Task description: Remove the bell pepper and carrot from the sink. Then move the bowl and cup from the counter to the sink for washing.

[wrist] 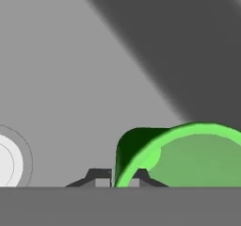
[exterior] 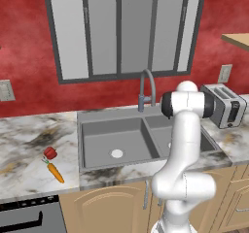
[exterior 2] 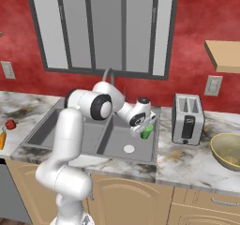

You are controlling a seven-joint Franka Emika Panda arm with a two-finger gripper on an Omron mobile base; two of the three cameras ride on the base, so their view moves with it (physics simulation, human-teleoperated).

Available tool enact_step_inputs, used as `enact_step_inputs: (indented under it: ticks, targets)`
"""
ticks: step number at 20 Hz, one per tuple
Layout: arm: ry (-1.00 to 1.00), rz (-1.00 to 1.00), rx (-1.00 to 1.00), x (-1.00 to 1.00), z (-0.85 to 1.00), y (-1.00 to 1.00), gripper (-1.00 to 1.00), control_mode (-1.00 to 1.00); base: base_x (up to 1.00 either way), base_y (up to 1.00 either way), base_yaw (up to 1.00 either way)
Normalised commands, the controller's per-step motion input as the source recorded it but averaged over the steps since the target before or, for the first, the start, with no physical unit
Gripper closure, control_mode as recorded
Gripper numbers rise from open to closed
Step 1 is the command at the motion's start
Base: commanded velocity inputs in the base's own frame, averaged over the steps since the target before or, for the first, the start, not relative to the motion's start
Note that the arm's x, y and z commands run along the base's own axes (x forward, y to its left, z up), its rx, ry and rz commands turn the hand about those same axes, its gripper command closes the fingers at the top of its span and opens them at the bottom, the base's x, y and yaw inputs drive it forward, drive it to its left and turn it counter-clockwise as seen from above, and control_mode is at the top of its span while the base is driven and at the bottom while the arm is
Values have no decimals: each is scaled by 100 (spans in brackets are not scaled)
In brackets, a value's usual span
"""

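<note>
The jaws (exterior 2: 147, 131) pinch the rim wall of the cup (exterior 2: 147, 132), suspending it over the right basin of the sink (exterior 2: 51, 125), drain below. Rim grip permits lowering upright. Bowl (exterior 2: 228, 150) waits on the worktop (exterior 2: 187, 161), far from jaws.

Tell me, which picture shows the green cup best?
The hand view: the cup looms large, its rim pinched by the end effector. The right base view shows it small over the sink. In the left base view the arm hides it.
</note>
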Motion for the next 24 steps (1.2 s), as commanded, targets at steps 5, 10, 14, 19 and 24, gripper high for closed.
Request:
enact_step_inputs:
  ticks: [5,10,14,19,24]
  targets:
    - [0,0,-2,25,-19,-7,100,-100,0,0,0]
    - [0,0,-4,23,-22,-9,100,-100,0,0,0]
    - [0,0,-3,11,-26,-2,100,-100,0,0,0]
    - [0,0,-3,13,-24,0,100,-100,0,0,0]
    - [0,0,-2,19,-20,-2,-100,-100,0,0,0]
